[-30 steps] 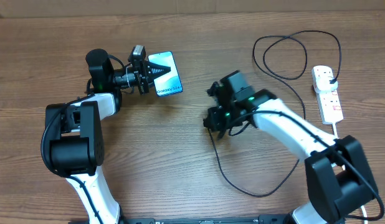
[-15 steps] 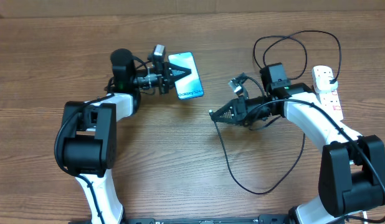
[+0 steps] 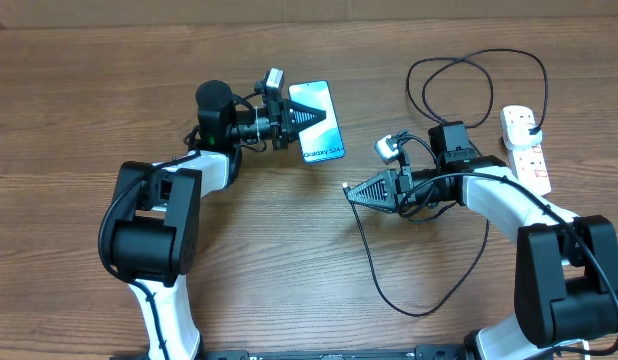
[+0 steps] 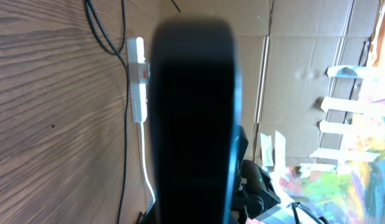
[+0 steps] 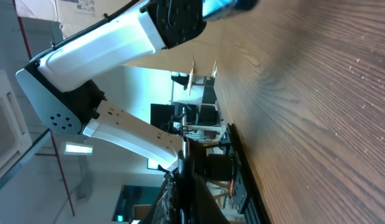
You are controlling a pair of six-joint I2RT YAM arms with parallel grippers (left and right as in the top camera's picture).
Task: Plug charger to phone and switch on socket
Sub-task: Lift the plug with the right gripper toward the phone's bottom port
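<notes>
While L jaws hold 1 phone (image 3: 329, 135), R jaws hold 1 charger (image 3: 421, 313).

"What's the bench (image 3: 79, 90) made of?"

"Brown wood with fine streaky grain, matt all over."

"And the phone (image 3: 326, 138) pinched in the left claw (image 3: 311, 114)?"

"A glossy, glass-like face, smooth and bright."

"The claws themselves?"

"Black plastic with a dull finish. Behind them, the arm shells (image 3: 494, 200) are smooth white plastic with a faint sheen, and the joints are matt black."

"The charger (image 3: 361, 248) trailing from the right claw (image 3: 353, 191)?"

"A thin black cable that looks rubbery, with no shine."

"Out beyond the right claw's wrist?"

"The socket (image 3: 529, 160), in smooth white plastic with red markings. Past the left claw there is cardboard (image 4: 304, 62), brown, papery and matt."
</notes>
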